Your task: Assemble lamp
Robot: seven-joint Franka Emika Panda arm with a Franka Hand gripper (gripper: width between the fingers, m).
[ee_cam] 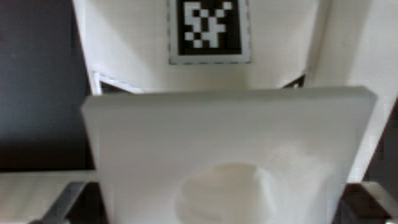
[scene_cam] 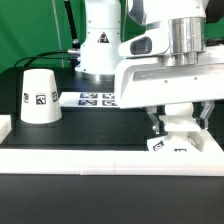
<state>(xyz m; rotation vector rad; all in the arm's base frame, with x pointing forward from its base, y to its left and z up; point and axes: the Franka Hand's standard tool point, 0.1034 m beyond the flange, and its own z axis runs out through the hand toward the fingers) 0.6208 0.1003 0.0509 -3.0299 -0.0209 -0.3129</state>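
Note:
The bulb [scene_cam: 178,124] stands upright on the flat square base [scene_cam: 181,146] at the exterior view's right, against the white rim. My gripper [scene_cam: 178,122] is lowered over the bulb with a finger on each side; the jaws stand wide but hold a white part between them. In the wrist view the base [ee_cam: 231,120] fills the middle. The bulb's rounded top [ee_cam: 231,196] shows blurred between the dark fingers [ee_cam: 43,202] at the frame's edges. A tag [ee_cam: 210,30] shows beyond the base. The cone shade [scene_cam: 38,96] stands at the exterior view's left, apart from the gripper.
The marker board [scene_cam: 95,98] lies flat behind, between the shade and the arm. A white raised rim [scene_cam: 90,156] runs along the front of the black table. The robot pedestal [scene_cam: 100,40] stands at the back.

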